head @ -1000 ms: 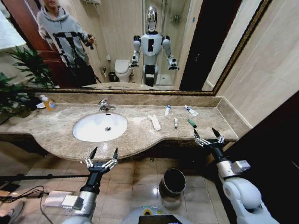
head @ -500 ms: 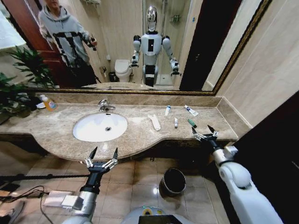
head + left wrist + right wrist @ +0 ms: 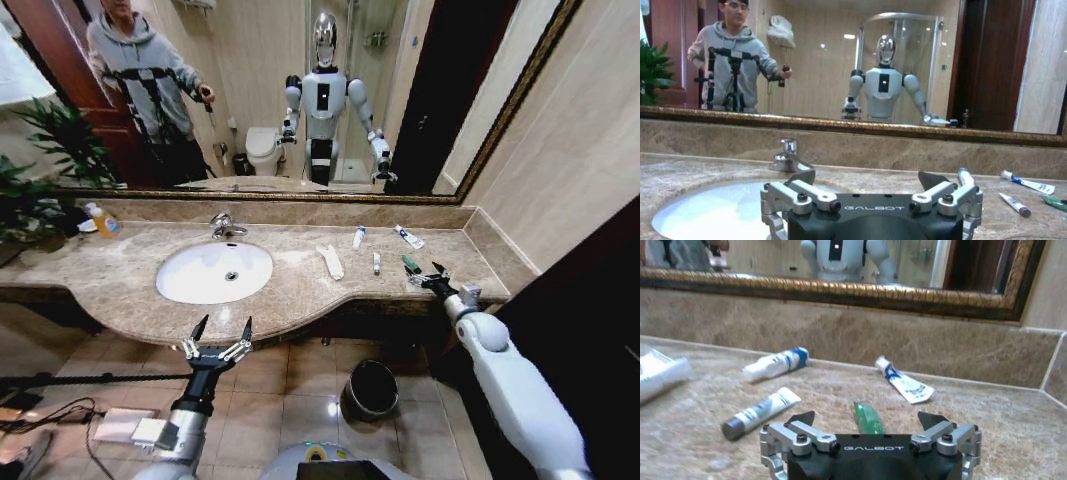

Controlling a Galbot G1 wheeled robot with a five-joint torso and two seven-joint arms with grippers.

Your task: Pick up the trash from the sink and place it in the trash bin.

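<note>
Right gripper (image 3: 428,275) fingers spread wide, holding nothing, touching nothing. It sits over the beige marble countertop (image 3: 120,275) near the right front edge, just short of the green stick (image 3: 410,264). In the right wrist view the green stick (image 3: 867,418) lies dead centre between the two open fingertips (image 3: 802,417), pointing away from the gripper.

Rest of the trash, all flat on the countertop right of the white oval porcelain sink (image 3: 213,271):
- grey-capped white stick (image 3: 376,263), just beside the green stick on the sink side
- white tube with blue cap (image 3: 358,237), nearer the back wall
- flat white tube with blue marks (image 3: 408,237), near the back right corner
- long white wrapper (image 3: 330,262), closest to the sink

None of it lies inside the basin.

Left gripper (image 3: 216,344) also wide open and empty, hanging in front of the countertop's front edge, higher than the countertop.

Small round black trash bin (image 3: 370,389) on the floor below the countertop's front edge, between the two arms.
</note>
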